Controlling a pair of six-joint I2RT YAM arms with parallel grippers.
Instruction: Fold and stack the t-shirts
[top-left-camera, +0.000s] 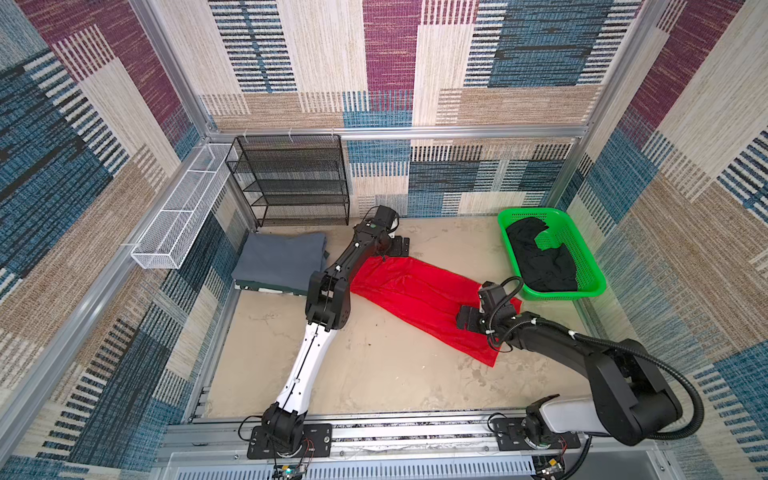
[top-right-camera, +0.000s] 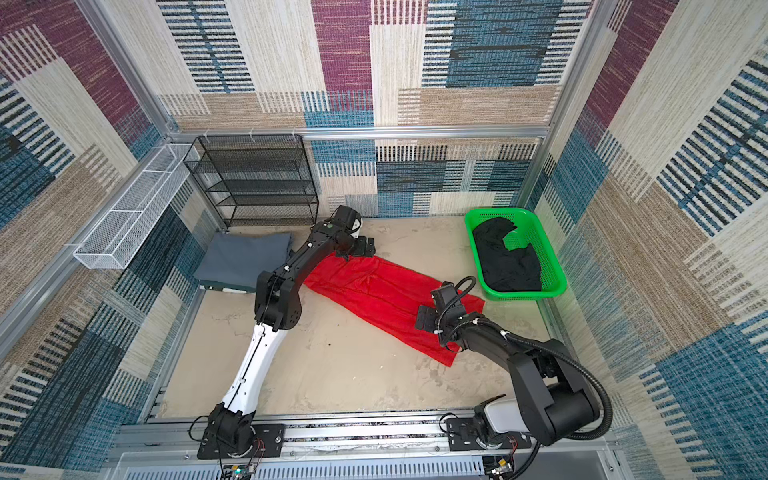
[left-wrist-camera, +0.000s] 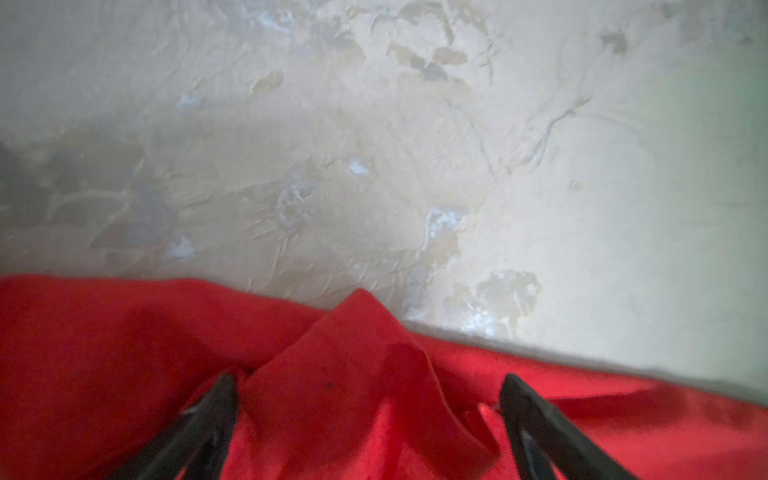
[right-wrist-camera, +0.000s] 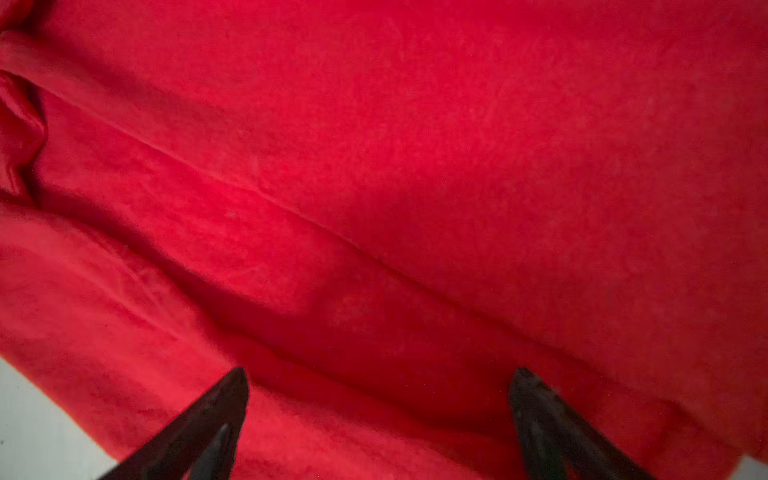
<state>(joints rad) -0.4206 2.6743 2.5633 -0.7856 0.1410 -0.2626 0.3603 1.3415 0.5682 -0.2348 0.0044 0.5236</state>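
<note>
The red t-shirt (top-left-camera: 415, 299), a limp, light, narrow strip, lies diagonally across the middle of the surface (top-left-camera: 374, 374); its end corners look the best hold. The left tool (left-wrist-camera: 368, 380) is spread over the far-left end, the right tool (right-wrist-camera: 378, 374) over the near-right end, and both are empty.

no readable text, labels, numbers
</note>
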